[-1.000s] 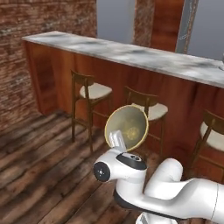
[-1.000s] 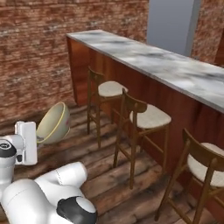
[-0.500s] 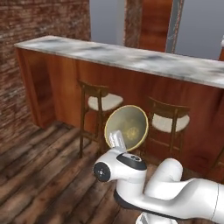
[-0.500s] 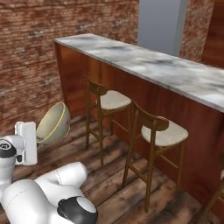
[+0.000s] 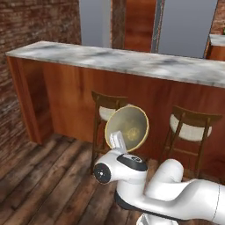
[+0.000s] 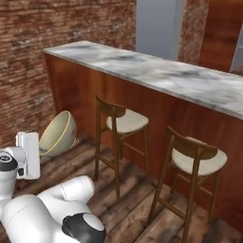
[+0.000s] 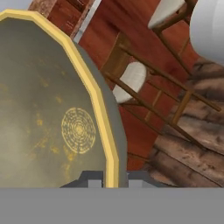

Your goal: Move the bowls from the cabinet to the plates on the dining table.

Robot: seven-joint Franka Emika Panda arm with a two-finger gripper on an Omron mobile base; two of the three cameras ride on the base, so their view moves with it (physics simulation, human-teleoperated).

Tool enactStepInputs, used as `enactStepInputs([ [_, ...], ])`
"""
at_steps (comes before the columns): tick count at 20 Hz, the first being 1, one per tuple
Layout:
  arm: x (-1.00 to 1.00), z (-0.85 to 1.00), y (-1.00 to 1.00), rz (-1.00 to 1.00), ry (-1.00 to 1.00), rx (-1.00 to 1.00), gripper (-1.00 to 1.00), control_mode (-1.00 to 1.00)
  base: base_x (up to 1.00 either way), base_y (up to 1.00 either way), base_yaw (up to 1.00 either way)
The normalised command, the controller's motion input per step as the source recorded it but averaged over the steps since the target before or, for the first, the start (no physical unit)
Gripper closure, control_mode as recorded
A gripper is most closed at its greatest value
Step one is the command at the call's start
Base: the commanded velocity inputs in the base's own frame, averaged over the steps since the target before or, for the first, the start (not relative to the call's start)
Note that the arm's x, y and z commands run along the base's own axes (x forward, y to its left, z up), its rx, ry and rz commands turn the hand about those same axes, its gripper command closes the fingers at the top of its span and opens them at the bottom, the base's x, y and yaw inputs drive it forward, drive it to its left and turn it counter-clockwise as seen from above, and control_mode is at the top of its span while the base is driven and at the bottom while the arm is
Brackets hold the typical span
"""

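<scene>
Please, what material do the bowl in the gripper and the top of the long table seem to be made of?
The bowl looks like glazed ceramic: smooth olive-tan inside, a yellow rim and a printed yellow ring pattern at its bottom, though it could be painted. The dining table top looks like polished marble, grey-white with cloudy veins; its sides look like varnished red-brown wood.

Cut off at the left edge of the hand view: the tan bowl (image 7: 52,109), its far rim unseen. Hidden behind that bowl in the left base view: most of the seat of the farther stool (image 5: 105,112). Run out of both base views at the right edge: the marble table (image 5: 132,61), its far end not shown. Masked by bowl and wrist: the fingertips of the hand (image 5: 119,141).
</scene>
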Motion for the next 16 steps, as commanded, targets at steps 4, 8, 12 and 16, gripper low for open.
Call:
enactStepInputs([
  [4, 0.0, 0.0, 0.0, 0.0, 0.0, 0.0, 1.0, 1.0, 0.29, 0.71, -0.3],
  [8, 0.0, 0.0, 0.0, 0.0, 0.0, 0.0, 1.0, 1.0, 0.05, 0.34, -0.34],
  [12, 0.0, 0.0, 0.0, 0.0, 0.0, 0.0, 1.0, 1.0, 0.0, 0.04, -0.44],
  [16, 0.0, 0.0, 0.0, 0.0, 0.0, 0.0, 1.0, 1.0, 0.0, 0.08, -0.47],
])
